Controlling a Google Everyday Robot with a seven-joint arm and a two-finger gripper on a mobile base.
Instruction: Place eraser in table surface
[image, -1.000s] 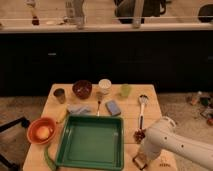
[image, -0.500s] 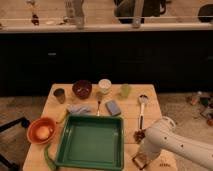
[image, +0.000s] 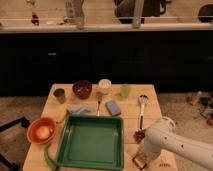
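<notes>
A pale wooden counter of light planks stands before a dark cabinet front. No brand, label or writing can be read anywhere.

The robot's white arm enters from the lower right, and its claw is low over the counter's near right corner, close to the front edge. The claw is open; whether it holds anything cannot be told. The eraser cannot be made out with any certainty, so its direction and long axis cannot be given.

Just left of the claw lies a green tray, its long sides running left to right and its right rim near the claw. Above the claw, a small dark reddish object sits on the wood. Farther back, a spoon lies with its long axis pointing away from the front edge, bowl at the far end.

Up and to the left of the claw are a blue sponge, a bluish cloth, a dark red bowl, a white cup, a green cup and a metal cup. Far left sits an orange bowl.

Bare wood shows in the strip between the tray's right rim and the counter's right edge, around the claw.
</notes>
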